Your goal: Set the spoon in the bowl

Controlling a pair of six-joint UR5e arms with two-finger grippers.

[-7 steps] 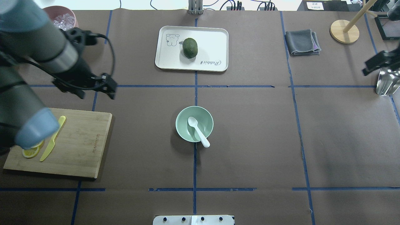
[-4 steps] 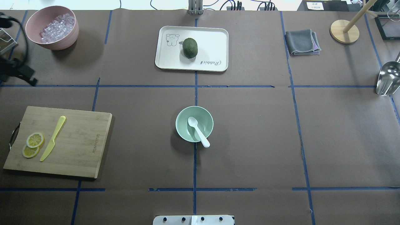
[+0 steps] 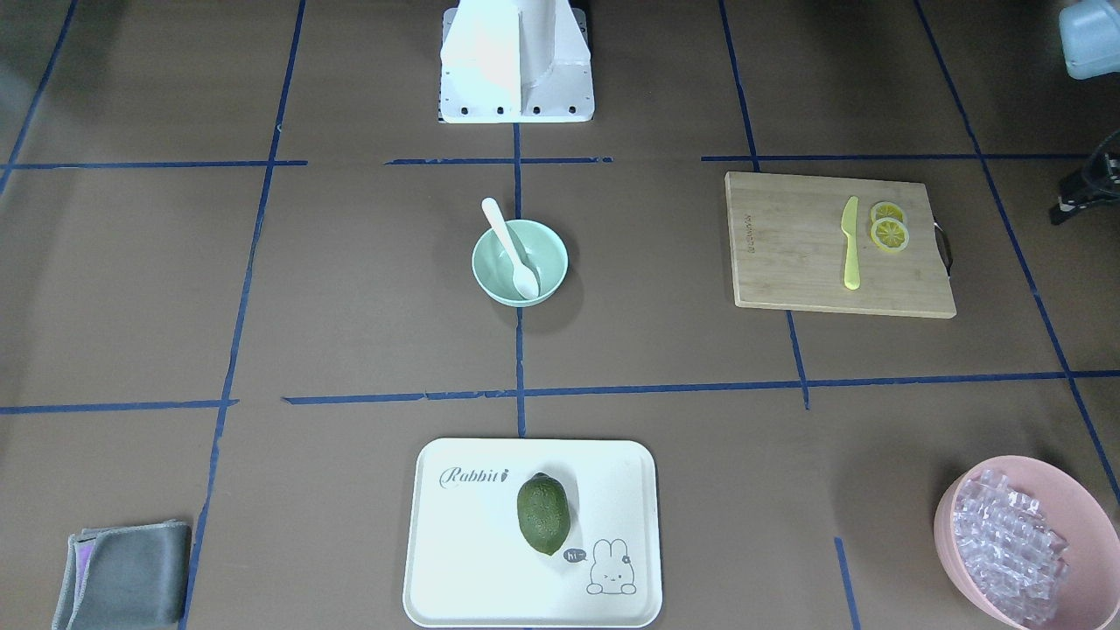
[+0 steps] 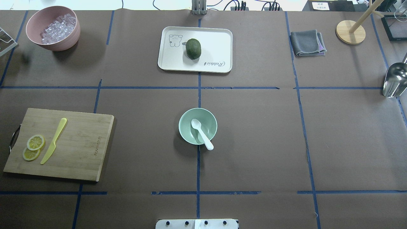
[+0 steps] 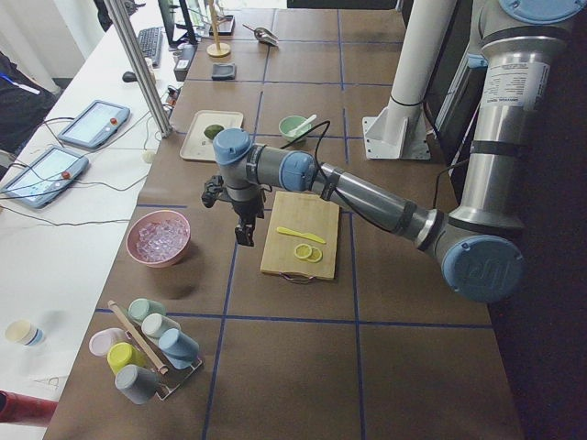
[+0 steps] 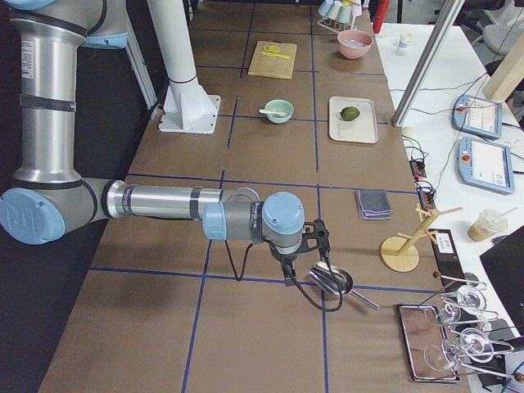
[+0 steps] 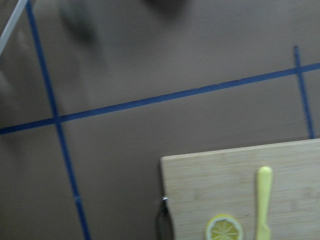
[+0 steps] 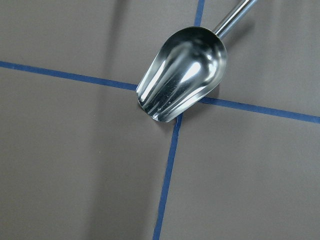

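Spoon (image 4: 200, 132) lies in bowl (image 4: 210, 121), handle over robot-side rim; left fingers (image 5: 245, 236), right fingers (image 6: 288, 267) at bench (image 4: 254, 143) ends, spread wide

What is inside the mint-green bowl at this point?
The white spoon: its scoop lies down in the bowl, its handle leaning out over the rim. Nothing else shows; the floor under the scoop is hidden.

The left arm (image 5: 367, 192) and right arm (image 6: 164, 201) are showing silver-grey tubes with pale blue joint caps. A black cable (image 6: 233, 262) is looping under the right wrist. The white base (image 3: 516, 61) is carrying a row of dark bolts along its flange
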